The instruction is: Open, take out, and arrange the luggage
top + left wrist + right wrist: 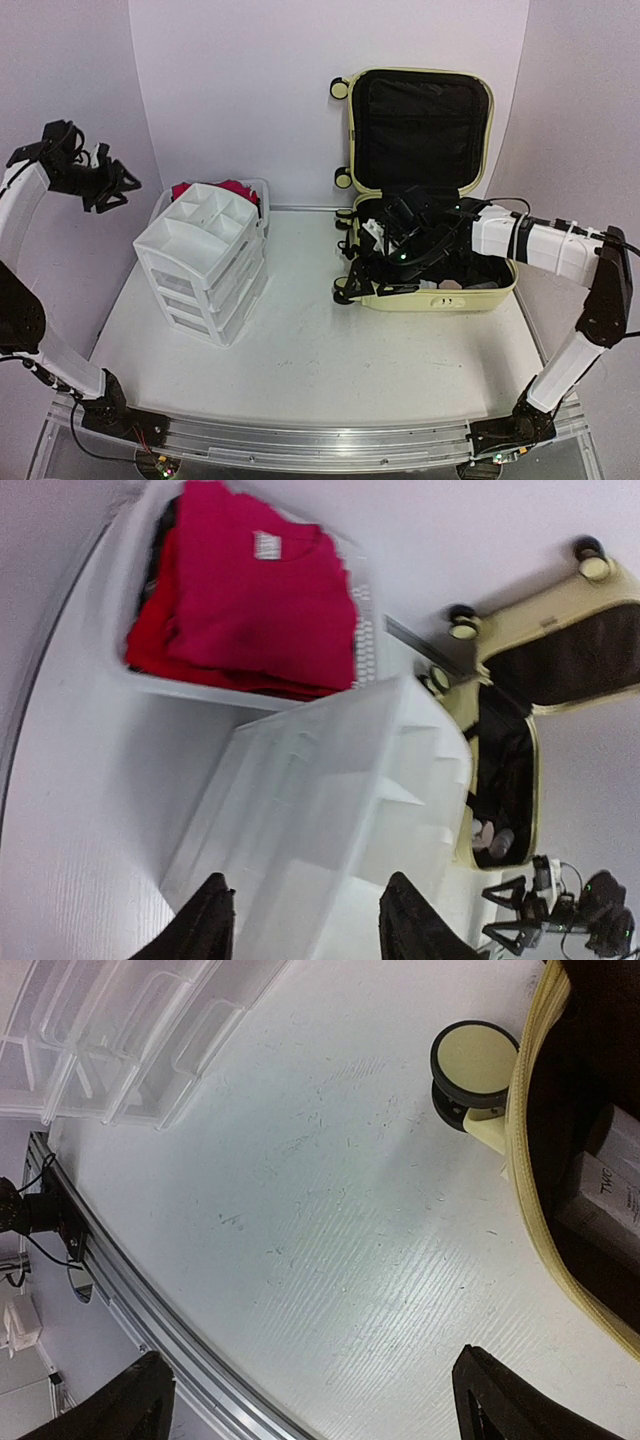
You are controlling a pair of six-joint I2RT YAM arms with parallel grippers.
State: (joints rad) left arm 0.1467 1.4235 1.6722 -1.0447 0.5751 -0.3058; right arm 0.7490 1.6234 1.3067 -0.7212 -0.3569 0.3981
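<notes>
**Positions, near edge to far edge**

1. Near edge: both arm bases. The table [330, 370] between them and the objects carries nothing.
2. Right half, toward the far right corner: the luggage [440, 300] lies open. Its lower shell is flat on the table and its lid stands upright at the far edge. The long axis runs left to right, with the wheel end facing the table centre. One wheel [475, 1060] appears in the right wrist view, beside the yellow rim.
3. The right gripper [395, 245] hangs over the wheel-end rim of the lower shell. Its jaws are at full spread and hold nothing. The dark contents, including a boxed item [610, 1200], lie to its right, inside the shell.
4. Left half: the drawer organiser [205, 265], and behind it the basket [262, 190] holding red clothes [250, 600].
5. Far left, raised clear of the table: the left gripper [110, 188]. Its jaws are partly spread and hold nothing.

**Assessment:** the right arm is the nearer by far. Removal likely requires a short move rightward and down into the shell.
</notes>
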